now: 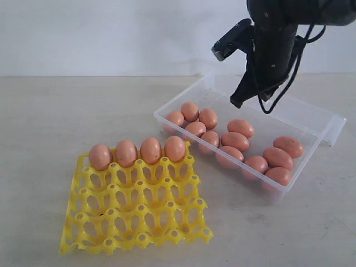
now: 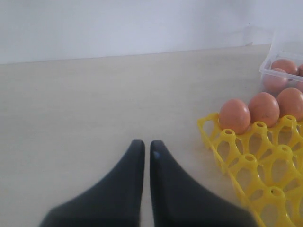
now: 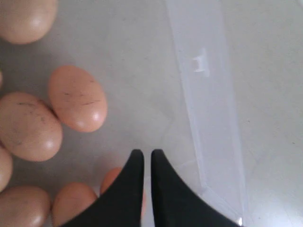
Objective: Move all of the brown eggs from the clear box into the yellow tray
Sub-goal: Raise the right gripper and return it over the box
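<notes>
Your right claw (image 1: pixel 238 102) hangs above the far side of the clear box (image 1: pixel 261 123) and touches nothing. In the right wrist view its two dark fingers (image 3: pixel 128 189) are drawn together with only a thin slit between them, and they grip nothing. The tips sit over bare box floor. One brown egg (image 3: pixel 77 98) lies near them, and another peeks out from behind a finger. A small latch tab (image 3: pixel 201 64) shows on the clear plastic strip beside the claw.

Your left claw (image 2: pixel 146 144) is closed in the same way, with a narrow gap and nothing held. It is over open table (image 2: pixel 94 94), a little apart from the near corner of the yellow tray (image 2: pixel 255 175). The exterior view does not show this claw.

The exterior view shows twelve brown eggs in the clear box. Five of them cluster at its left end (image 1: pixel 195 129), and the others are spread toward the right end (image 1: pixel 278 158), several touching one another.

The yellow tray (image 1: pixel 136 214) lies on the table (image 1: pixel 44 111) just left of the box and nearer the camera. Four brown eggs fill its far row, each upright in its own cup, from the leftmost (image 1: pixel 100 157) to the rightmost (image 1: pixel 175 148). The tray's other cups hold nothing.
</notes>
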{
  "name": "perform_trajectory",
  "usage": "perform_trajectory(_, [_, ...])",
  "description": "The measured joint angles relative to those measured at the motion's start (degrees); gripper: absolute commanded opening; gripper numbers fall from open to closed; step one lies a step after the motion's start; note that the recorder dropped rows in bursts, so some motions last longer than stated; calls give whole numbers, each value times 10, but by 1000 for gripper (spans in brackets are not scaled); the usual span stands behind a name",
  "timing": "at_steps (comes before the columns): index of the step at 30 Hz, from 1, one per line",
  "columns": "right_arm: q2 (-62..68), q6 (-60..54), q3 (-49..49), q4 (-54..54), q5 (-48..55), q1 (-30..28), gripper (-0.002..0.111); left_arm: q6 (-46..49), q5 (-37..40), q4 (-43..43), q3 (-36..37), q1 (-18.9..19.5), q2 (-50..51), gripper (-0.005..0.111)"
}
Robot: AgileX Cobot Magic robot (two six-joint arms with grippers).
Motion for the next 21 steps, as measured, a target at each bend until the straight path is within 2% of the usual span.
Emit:
perform_trajectory(2, [22, -33, -36, 24, 25, 1, 2, 0, 0, 0, 0, 0, 0, 4])
perform_trajectory(4, [41, -65, -67, 30, 34, 1, 8, 0, 0, 0, 0, 0, 0, 4])
perform_trajectory(8, [76, -100, -104, 34, 47, 1, 35, 0, 0, 0, 0, 0, 0, 4])
perform_trajectory(10, [98, -123, -110, 36, 58, 1, 43, 0, 0, 0, 0, 0, 0, 4])
perform_trajectory(21, [160, -150, -113, 40, 40, 1, 44, 0, 0, 0, 0, 0, 0, 4])
